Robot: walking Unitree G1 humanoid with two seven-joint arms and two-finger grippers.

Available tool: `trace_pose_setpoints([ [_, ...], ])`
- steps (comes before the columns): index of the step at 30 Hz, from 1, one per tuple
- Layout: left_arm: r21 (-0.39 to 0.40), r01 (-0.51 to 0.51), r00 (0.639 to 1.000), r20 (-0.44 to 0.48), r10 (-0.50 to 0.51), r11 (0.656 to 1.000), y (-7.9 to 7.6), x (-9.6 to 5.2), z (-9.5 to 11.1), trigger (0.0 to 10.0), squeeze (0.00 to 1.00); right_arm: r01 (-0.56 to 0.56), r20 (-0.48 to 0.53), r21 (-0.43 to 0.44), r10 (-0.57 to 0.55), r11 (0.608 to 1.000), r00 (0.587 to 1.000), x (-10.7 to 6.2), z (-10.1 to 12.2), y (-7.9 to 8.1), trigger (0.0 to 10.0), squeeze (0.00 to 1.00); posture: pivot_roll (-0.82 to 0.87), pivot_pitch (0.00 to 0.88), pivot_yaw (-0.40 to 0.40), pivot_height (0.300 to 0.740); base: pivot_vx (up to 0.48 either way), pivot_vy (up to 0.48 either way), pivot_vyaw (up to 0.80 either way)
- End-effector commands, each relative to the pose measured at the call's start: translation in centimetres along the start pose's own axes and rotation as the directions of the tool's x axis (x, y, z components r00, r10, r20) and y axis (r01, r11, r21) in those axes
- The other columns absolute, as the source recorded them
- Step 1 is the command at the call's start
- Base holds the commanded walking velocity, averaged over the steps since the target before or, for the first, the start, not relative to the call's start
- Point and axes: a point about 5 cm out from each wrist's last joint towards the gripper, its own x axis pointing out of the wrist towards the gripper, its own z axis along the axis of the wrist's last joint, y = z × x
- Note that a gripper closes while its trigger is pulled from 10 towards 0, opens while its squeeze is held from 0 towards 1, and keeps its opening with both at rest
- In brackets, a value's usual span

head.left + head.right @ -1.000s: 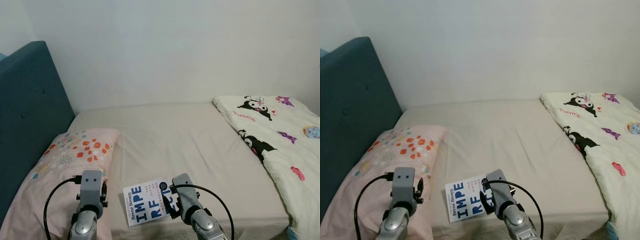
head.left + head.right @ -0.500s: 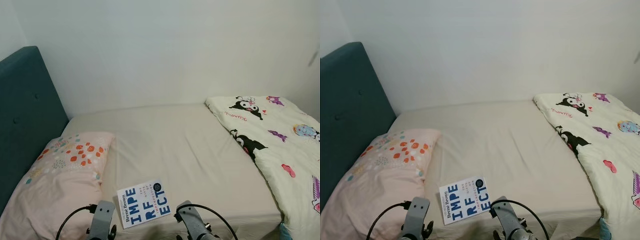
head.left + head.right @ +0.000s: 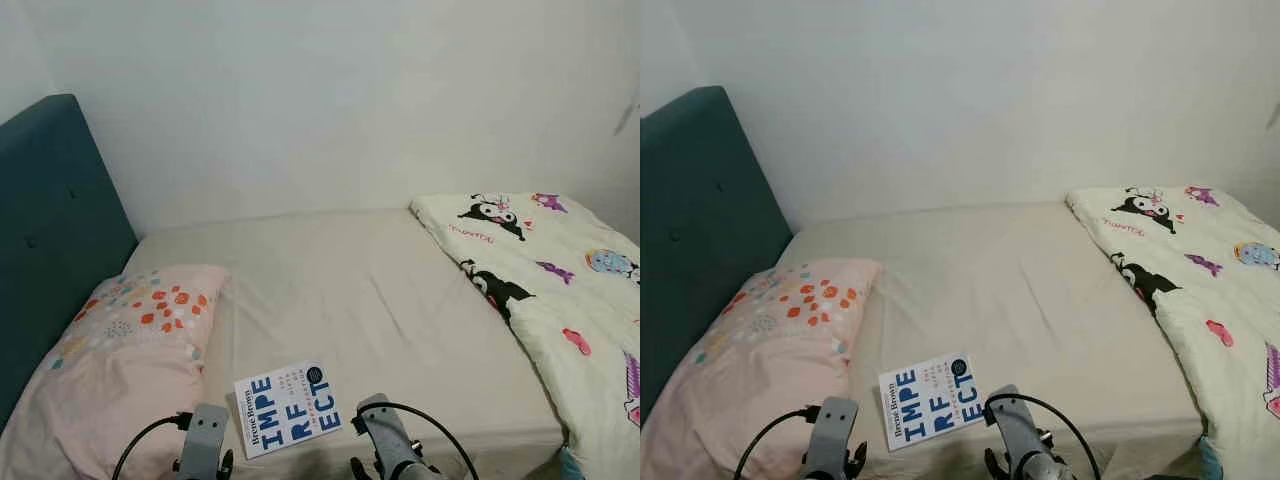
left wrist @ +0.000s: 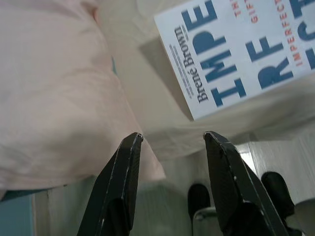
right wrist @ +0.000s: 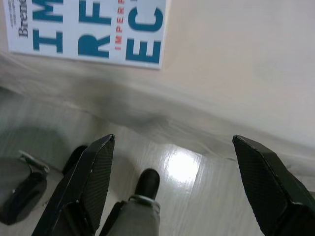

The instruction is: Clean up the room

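Beige, faintly creased bedsheet carries a flat, glossy white paperback book at the near edge beside the soft pink pillow, lying just ahead of and between the spread left gripper and wider-spread right gripper, roughly equidistant from each.

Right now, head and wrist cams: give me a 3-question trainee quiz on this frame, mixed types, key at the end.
1. True or false: the book lies flat on the bed sheet, near the front edge.
2. Which is closest to the book?
A. cartoon-print blanket
B. pink pillow
C. teal headboard
3. Fill in: the right gripper hangs in front of the bed's edge with its fingers ____ and nothing between them.

Key
1. True.
2. B; the pillow sits just to the robot's left of the book.
3. Open; the left gripper is open and empty as well.
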Motion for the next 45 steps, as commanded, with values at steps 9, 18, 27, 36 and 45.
trace_pose_setpoints([
  [9, -0.049, -0.077, 0.997, -0.024, 0.076, 0.996, 1.4, 0.1, -0.1, 10.0, 0.00, 0.027, 0.059, 0.050, -0.030, 0.998, 0.998, 0.1, 0.9, -0.4, 10.0, 0.00, -0.03, 0.000, 0.010, 0.740, 0.000, 0.000, 0.00],
  [18, -0.027, -0.057, 0.995, -0.086, 0.055, 0.998, 0.8, -0.2, -1.4, 10.0, 0.00, 0.065, -0.070, -0.065, -0.069, 0.996, 0.995, -0.3, -1.6, -0.6, 10.0, 0.00, -0.02, 0.000, 0.008, 0.740, 0.000, 0.000, 0.00],
  [27, -0.021, -0.022, 0.992, -0.125, 0.019, 1.000, 0.3, -0.4, -2.1, 10.0, 0.00, 0.107, -0.111, 0.071, -0.099, 0.992, 0.989, -0.6, -2.7, -0.8, 10.0, 0.00, -0.04, 0.000, 0.040, 0.740, 0.000, 0.000, 0.00],
  [36, -0.036, -0.030, 0.994, -0.110, 0.025, 0.999, 0.0, -0.3, -1.8, 10.0, 0.00, 0.123, -0.103, 0.085, -0.114, 0.989, 0.988, -0.5, -2.3, -1.1, 10.0, 0.00, -0.04, 0.000, 0.042, 0.740, 0.000, 0.000, 0.00],
  [45, 0.000, -0.052, 0.993, -0.103, 0.051, 0.999, 0.6, -0.1, -1.4, 10.0, 0.00, 0.110, -0.121, 0.061, -0.102, 0.992, 0.987, -0.5, -2.5, -0.8, 10.0, 0.00, -0.03, 0.000, 0.031, 0.740, 0.000, 0.000, 0.00],
])
